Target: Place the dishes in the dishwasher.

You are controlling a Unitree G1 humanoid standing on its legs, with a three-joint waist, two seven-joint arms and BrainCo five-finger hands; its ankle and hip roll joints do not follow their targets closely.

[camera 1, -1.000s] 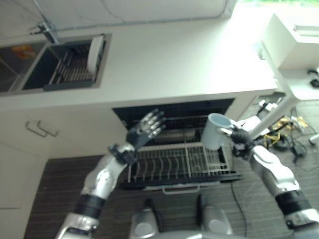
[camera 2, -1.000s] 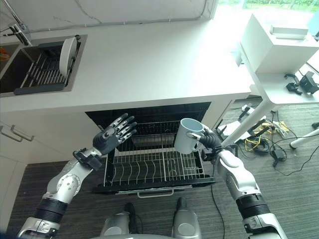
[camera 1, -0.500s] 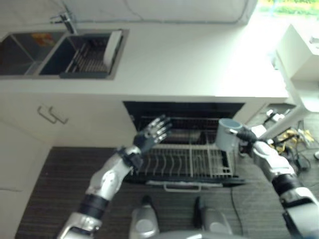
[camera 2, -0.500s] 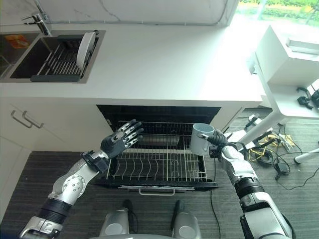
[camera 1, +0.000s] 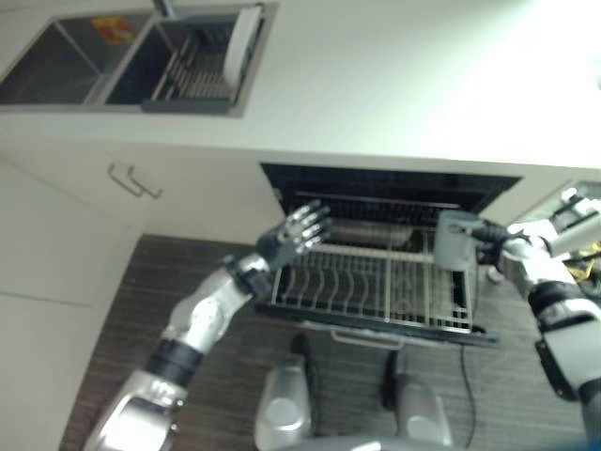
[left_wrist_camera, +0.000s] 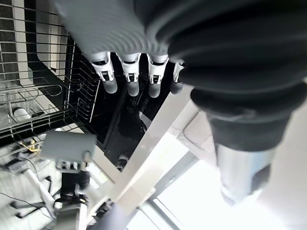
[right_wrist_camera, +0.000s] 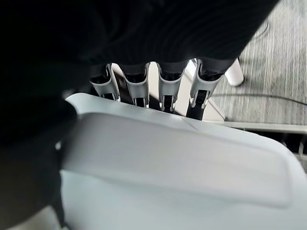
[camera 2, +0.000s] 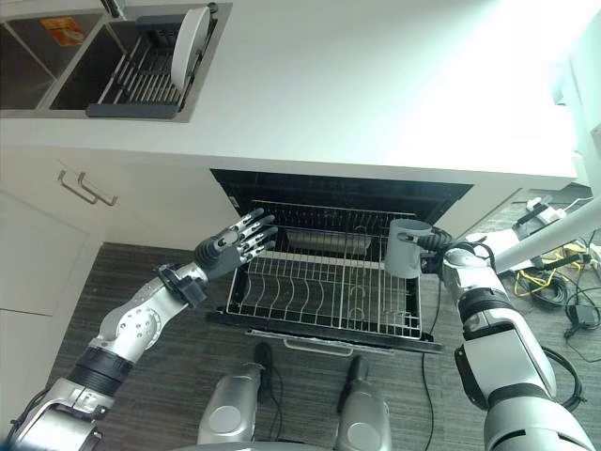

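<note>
A white plate (camera 2: 195,36) stands in the sink rack (camera 2: 141,85) set in the surface (camera 2: 357,85). The left hand (camera 2: 235,246), fingers spread and empty, hovers beside the pulled-out dishwasher rack (camera 2: 324,296). The right hand (camera 2: 439,260), fingers curled round the grey mug (camera 2: 406,249), should lower it tipped on its side onto the rack's right side. The mug now sits lower and nearer the rack than a second ago.
</note>
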